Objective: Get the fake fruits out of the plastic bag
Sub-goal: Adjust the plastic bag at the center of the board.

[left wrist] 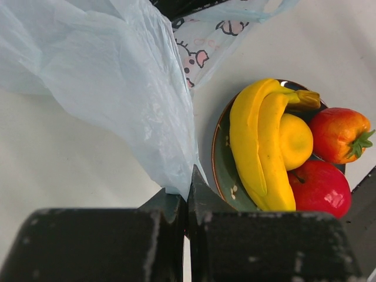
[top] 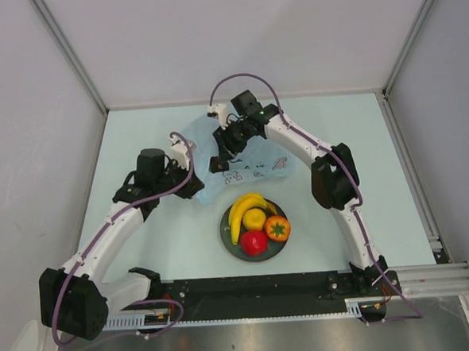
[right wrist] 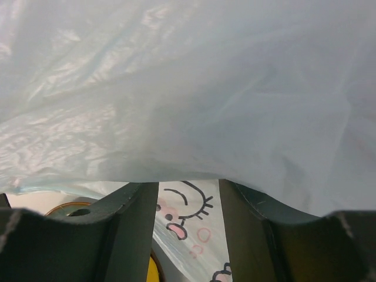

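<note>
The light-blue plastic bag (top: 246, 165) lies crumpled behind the dark teal plate (top: 231, 243). On the plate rest fake fruits: a banana bunch (top: 244, 209), a yellow round fruit (top: 255, 219), a red apple (top: 254, 242) and an orange fruit with a green top (top: 278, 229). My left gripper (top: 197, 185) is shut on the bag's lower left edge (left wrist: 170, 170), right beside the plate's rim (left wrist: 222, 167). My right gripper (top: 217, 162) is pushed in under the bag's upper film (right wrist: 188, 88). Its fingers (right wrist: 126, 229) stand apart with their tips hidden by the film, and only the printed panel (right wrist: 188, 220) shows between them.
Grey enclosure walls (top: 32, 116) and metal frame rails (top: 408, 157) ring the pale table. The plate stands close to the arm bases' black rail (top: 257, 289). Bare table lies to the right of the right arm (top: 386, 182) and left of the left arm.
</note>
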Controlling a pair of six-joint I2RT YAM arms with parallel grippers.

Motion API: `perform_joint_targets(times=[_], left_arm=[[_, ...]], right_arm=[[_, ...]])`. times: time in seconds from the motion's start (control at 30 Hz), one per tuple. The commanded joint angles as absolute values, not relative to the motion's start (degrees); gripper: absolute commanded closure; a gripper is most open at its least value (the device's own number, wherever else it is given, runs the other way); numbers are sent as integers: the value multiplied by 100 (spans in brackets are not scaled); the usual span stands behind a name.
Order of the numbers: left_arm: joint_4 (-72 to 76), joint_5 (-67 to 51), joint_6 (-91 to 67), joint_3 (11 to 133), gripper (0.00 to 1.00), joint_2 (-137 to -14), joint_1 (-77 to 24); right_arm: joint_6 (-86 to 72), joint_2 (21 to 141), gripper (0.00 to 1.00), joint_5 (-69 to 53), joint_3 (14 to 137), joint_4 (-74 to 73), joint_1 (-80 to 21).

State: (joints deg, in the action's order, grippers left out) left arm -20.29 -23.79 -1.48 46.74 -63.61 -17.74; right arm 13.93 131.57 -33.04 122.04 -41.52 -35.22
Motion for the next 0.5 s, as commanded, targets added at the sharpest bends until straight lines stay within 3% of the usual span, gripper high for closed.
perform_joint_targets(times=[0.0, 0.13, 0.33, 0.4, 0.47], left_arm=[[-1881, -2865, -114, 4852, 100, -6232, -1635], [-1907, -2848, -79, 4948, 100, -6275, -1608], [-1986, -2970, -105, 5063, 100, -6346, -1600], [-1986, -2997, -114, 5063, 100, -6346, -1600], [-1986, -3006, -106, 5054, 100, -6354, -1600]], right_arm=[[1266, 13297, 50, -3340, 12401, -4096, -3498], [1248, 13421, 48, -3086, 12445, -3991, -3638], [1187, 13632, 35, -2436, 12551, -3832, -3823], [1125, 13693, 29, -2077, 12577, -3745, -3884], [1029, 13728, 17, -1759, 12586, -3648, -3902]])
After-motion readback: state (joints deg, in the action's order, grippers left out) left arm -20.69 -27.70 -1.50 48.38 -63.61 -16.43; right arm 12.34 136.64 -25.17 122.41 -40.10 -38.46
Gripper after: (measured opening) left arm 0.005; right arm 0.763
